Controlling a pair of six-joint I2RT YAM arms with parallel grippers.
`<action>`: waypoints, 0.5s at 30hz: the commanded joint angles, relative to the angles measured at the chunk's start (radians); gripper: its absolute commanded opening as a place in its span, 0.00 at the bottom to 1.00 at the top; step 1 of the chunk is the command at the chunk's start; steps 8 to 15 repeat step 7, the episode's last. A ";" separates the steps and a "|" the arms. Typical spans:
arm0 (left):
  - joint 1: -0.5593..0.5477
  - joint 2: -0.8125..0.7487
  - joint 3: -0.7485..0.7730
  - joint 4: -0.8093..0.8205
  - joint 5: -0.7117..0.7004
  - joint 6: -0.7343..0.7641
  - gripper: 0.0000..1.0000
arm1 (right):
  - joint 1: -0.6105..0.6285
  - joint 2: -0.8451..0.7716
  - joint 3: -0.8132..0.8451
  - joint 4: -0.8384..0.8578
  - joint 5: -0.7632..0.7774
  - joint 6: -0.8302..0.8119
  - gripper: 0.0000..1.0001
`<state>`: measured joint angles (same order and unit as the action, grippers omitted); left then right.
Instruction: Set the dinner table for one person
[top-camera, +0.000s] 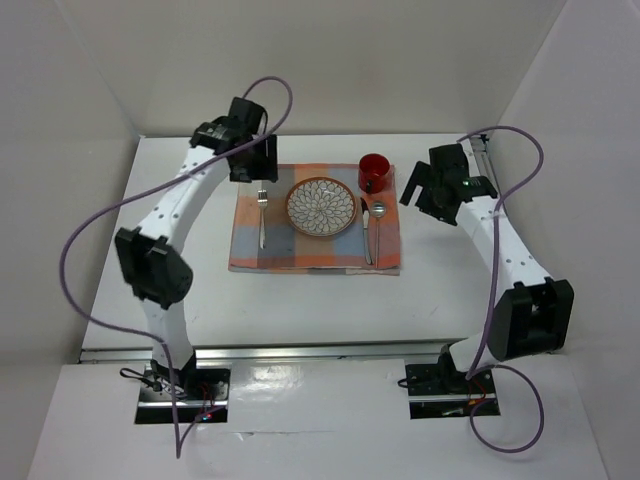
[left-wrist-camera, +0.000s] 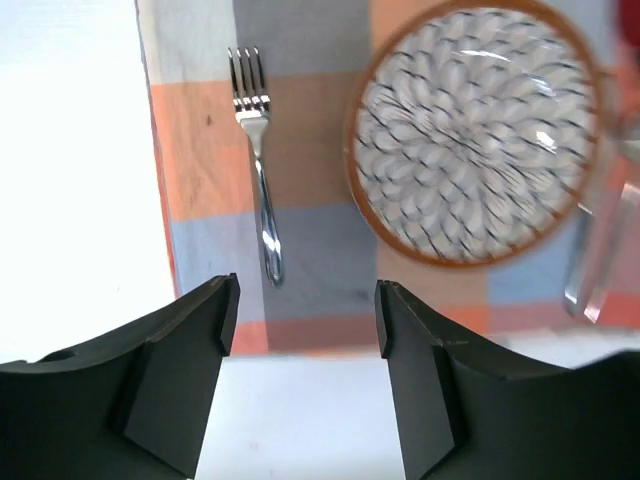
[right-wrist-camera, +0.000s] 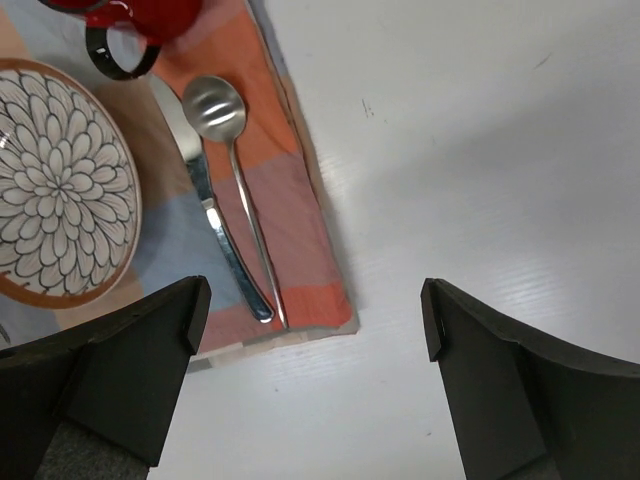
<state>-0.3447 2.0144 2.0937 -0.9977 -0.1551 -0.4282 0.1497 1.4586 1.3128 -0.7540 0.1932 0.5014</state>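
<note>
Dinner table (top-camera: 300, 310) from above: mat (top-camera: 250, 255) toward its far edge, bearing plate (top-camera: 321, 207) and mug (top-camera: 373, 172).

Left wrist: my left gripper (left-wrist-camera: 306, 295) gapes empty near the fork (left-wrist-camera: 258, 160).

Right wrist: my right gripper (right-wrist-camera: 315, 300) is spread wide and empty beside the spoon (right-wrist-camera: 215, 105) and knife (right-wrist-camera: 220, 240). The setting looks complete to me; I'd lift straight up, clear of the cloth.

No writing, label, brand mark, number or sign can be read in any of the three views.
</note>
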 joint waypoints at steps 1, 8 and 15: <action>-0.002 -0.212 -0.133 0.102 0.120 0.005 0.74 | -0.006 -0.062 -0.035 0.041 0.043 0.026 1.00; -0.002 -0.364 -0.297 0.183 0.138 -0.018 0.78 | -0.015 -0.145 -0.101 0.084 0.034 0.014 1.00; -0.002 -0.364 -0.297 0.183 0.138 -0.018 0.78 | -0.015 -0.145 -0.101 0.084 0.034 0.014 1.00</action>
